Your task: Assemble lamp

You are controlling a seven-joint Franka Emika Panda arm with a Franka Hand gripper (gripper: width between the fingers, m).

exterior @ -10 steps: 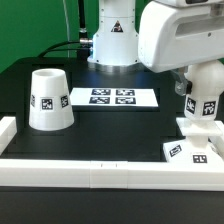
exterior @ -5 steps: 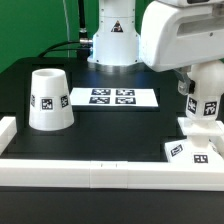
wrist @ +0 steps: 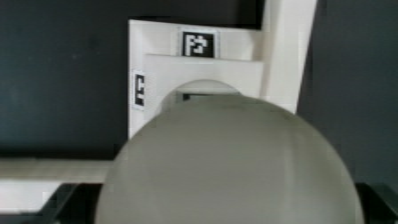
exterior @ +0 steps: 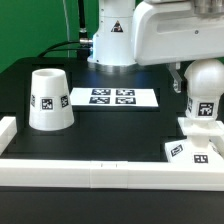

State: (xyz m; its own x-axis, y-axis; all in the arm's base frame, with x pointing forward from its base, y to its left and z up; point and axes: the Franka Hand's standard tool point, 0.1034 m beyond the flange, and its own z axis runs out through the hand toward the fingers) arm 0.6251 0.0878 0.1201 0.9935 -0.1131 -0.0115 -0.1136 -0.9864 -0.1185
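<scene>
The bulb [exterior: 204, 100] stands upright on top of the base [exterior: 193, 150], close to the exterior view's right edge. In the wrist view the bulb is big and round and fills the lower middle of the picture. The base peeks out from behind it.

My gripper [exterior: 200, 80] is right at the top of the bulb. My big white arm hides part of the fingers, but I can tell they are pinching the bulb.

I think the job now is to get the bulb fixed into the base. To do it well, I should keep the bulb straight up, right over the middle of the base. If it has to turn, I should turn it gently. I should not push sideways, or the base may slide or tip. The base sits just beside the front rail [exterior: 100, 168], so there is little room there.

The shade [exterior: 48, 98] stands well apart, at the exterior view's left, wide end down. The marker board [exterior: 112, 97] lies between the shade and the bulb. I think the shade comes later.
</scene>
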